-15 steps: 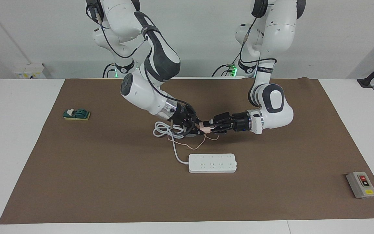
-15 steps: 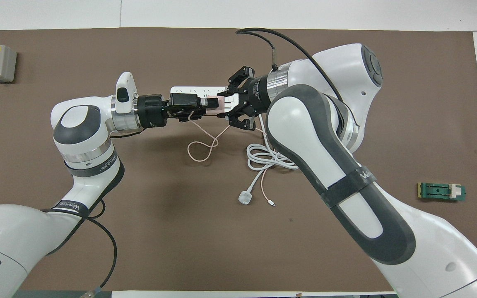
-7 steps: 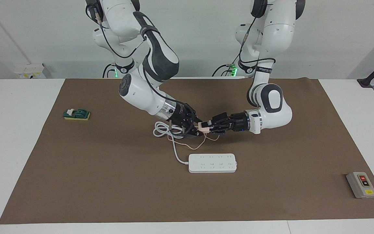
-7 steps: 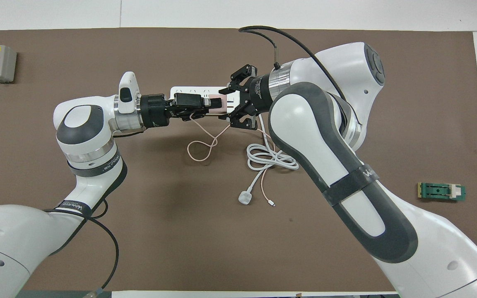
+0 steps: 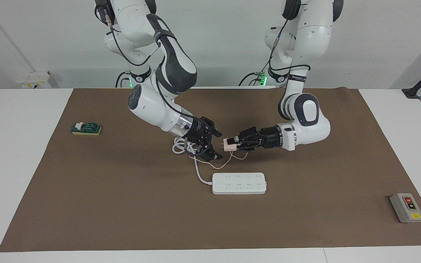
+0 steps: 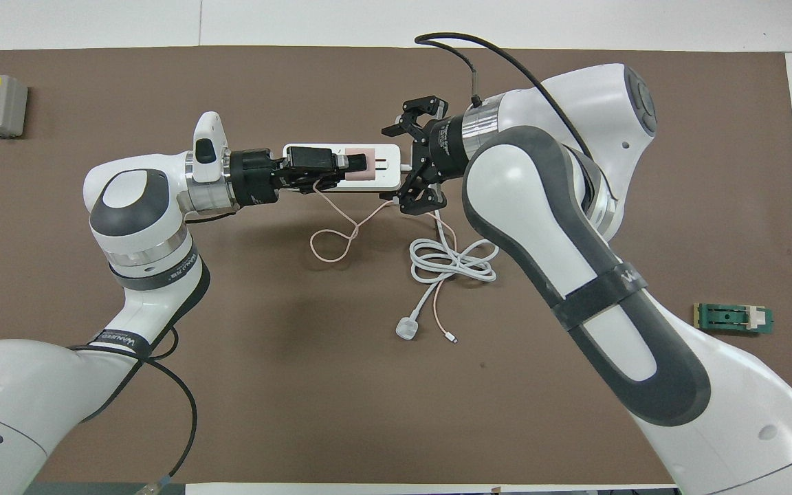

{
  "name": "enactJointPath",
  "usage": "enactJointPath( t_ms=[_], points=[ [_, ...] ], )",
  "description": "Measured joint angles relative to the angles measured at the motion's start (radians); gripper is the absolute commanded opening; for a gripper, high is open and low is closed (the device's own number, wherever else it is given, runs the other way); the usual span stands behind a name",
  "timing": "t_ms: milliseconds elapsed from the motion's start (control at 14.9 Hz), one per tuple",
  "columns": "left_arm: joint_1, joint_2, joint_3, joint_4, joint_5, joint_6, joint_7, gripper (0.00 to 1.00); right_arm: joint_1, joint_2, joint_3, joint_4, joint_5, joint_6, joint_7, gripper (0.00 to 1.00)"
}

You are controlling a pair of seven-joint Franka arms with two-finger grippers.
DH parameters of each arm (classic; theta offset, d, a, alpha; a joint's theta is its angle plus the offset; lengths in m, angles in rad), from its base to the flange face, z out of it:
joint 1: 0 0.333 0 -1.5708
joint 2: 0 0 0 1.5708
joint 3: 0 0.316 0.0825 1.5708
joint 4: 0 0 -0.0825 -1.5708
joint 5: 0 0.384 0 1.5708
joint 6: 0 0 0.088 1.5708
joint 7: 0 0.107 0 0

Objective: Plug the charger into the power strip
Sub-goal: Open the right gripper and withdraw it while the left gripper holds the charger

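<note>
Charger sits clamped in left gripper, prongs sideways; right gripper spread beside it. Turn prongs down over power strip.

Charger in left tool, above mat between power strip and robots, right tool beside it

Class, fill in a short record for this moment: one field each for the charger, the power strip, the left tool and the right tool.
charger: pale pink, held in the air above the mat, not plugged in
power strip: flat on the mat, sockets up
left tool: shut on the charger
right tool: open, beside the charger, apart from it
</note>
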Motion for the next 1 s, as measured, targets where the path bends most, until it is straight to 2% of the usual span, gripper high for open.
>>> enactJointPath(
  t_ms=[335, 469, 670, 1005],
  points=[
    [0.003, 0.0, 0.01, 0.011, 0.006, 0.044, -0.016, 0.0, -0.101, -0.011, -0.01, 0.045, -0.022, -0.071, 0.0, 1.0],
    [0.002, 0.0, 0.01, 0.024, 0.067, 0.133, -0.044, 0.0, -0.133, -0.037, -0.013, 0.051, -0.102, -0.078, 0.0, 1.0],
    [0.002, -0.021, 0.01, 0.068, 0.273, 0.243, -0.199, 0.0, -0.166, -0.074, -0.015, 0.054, -0.187, -0.109, -0.046, 1.0],
    [0.003, -0.118, 0.022, 0.085, 0.684, 0.285, -0.501, 0.0, -0.246, -0.119, -0.019, 0.055, -0.306, -0.242, -0.342, 1.0]
  ],
)
